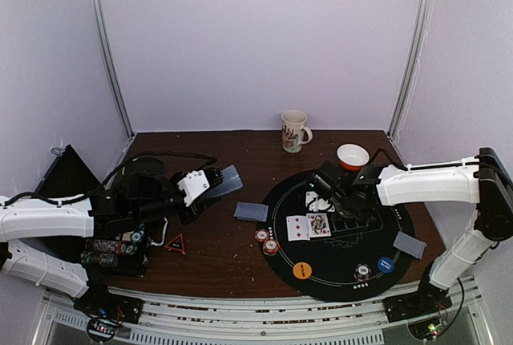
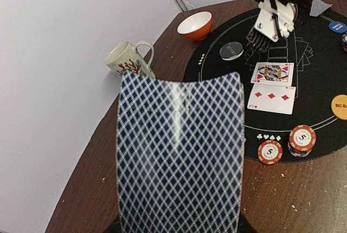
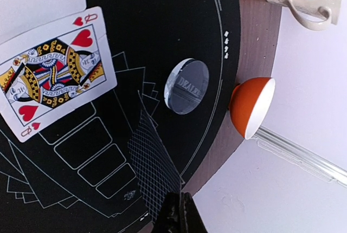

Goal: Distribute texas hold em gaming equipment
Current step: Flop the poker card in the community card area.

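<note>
Left fingers (image 1: pixel 207 184) pinch a bowed blue-backed card (image 2: pixel 179 157), nine o'clock of the mat (image 1: pixel 337 255), seemingly poised to deal; right fingers (image 3: pixel 176 214) clamp a second card (image 3: pixel 154 170) by the dealer button (image 3: pixel 187 86), eleven o'clock.

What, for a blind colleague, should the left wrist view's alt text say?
A bowed, blue-lattice-backed playing card fills the foreground. Behind it, a queen of hearts and a three of diamonds lie on the black mat, red chips at its edge.
</note>
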Motion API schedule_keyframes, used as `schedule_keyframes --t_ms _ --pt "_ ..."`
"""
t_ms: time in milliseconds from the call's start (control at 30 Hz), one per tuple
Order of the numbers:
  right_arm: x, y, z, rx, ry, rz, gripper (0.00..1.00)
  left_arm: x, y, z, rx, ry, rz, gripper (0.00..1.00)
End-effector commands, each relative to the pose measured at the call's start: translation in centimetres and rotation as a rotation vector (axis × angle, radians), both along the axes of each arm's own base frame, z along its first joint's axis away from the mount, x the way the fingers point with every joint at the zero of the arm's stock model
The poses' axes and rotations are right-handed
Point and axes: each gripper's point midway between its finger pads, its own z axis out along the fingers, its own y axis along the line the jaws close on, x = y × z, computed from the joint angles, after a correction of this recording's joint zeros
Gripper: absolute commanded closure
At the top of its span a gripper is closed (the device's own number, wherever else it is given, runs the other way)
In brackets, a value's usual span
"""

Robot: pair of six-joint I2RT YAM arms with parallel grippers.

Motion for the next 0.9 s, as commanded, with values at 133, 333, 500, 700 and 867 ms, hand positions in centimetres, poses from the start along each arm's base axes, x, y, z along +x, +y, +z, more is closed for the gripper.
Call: schedule_keyframes --t_ms 133,333,500,700,867 --pt "-2.3 -0.2 -4.5 -0.104 0.085 0.074 1.0 0.3 -0.4 1.9 -0.055 -0.044 -0.003 0.59" --pt "-5.1 0.7 -6.2 -0.024 0.26 0.103 1.0 0.3 -0.4 1.8 -0.055 -0.044 -0.003 0.59" --pt "-5.9 0.9 -7.1 -0.004 0.321 0.108 1.0 0.2 -0.4 1.8 -0.056 -0.045 -0.003 0.59" --pt "-4.6 -0.1 -7.3 -0.013 0.306 0.014 1.0 0.2 -0.3 2.0 -0.058 -0.046 -0.004 0.6" --pt "-4.2 -0.6 -7.5 -0.001 0.308 -0.011 1.0 0.2 -0.3 2.0 -0.06 -0.048 -0.004 0.59"
